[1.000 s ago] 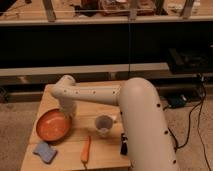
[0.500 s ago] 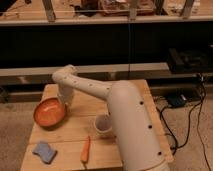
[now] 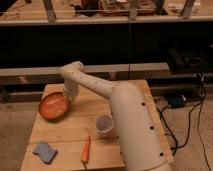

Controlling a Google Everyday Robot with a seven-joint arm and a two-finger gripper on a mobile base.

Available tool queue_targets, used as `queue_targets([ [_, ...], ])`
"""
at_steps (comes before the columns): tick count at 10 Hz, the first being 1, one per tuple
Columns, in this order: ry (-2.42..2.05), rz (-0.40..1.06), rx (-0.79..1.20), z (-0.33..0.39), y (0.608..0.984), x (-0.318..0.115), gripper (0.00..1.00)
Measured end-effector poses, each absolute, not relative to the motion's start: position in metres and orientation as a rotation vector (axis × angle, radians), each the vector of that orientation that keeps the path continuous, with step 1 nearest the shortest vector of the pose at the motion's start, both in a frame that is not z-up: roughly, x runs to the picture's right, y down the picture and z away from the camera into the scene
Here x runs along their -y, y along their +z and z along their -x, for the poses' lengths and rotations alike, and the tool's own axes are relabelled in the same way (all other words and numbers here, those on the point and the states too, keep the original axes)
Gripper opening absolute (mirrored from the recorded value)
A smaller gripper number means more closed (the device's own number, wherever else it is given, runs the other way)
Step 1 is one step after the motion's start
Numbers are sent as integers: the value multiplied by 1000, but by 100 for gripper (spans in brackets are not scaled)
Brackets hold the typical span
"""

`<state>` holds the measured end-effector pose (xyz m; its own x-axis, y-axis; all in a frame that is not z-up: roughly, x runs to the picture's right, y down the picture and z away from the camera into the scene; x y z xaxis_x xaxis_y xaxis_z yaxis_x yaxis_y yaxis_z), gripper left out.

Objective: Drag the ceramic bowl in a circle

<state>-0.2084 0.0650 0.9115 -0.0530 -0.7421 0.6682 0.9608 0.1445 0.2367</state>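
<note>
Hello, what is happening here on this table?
A white robot arm reaches across a wooden table, and its gripper is down at the right rim of an orange bowl near the table's left edge. The job is to drag this bowl in a circle. A pale cup, a carrot and a blue sponge lie nearer the front, untouched.

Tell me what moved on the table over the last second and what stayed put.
The ceramic bowl slid toward the table's far edge, the end effector at its right rim. The cup, carrot and sponge stayed put.
</note>
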Motion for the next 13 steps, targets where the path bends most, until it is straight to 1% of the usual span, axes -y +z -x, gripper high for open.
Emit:
queue_targets([
  [3, -1309, 362, 719, 136, 914, -53, 0],
  [6, -1246, 384, 661, 86, 911, -51, 0],
  [8, -1326, 360, 708, 73, 901, -65, 0],
  [11, -1534, 315, 797, 72, 875, -99, 0],
  [13, -1628, 283, 841, 75, 862, -112, 0],
])
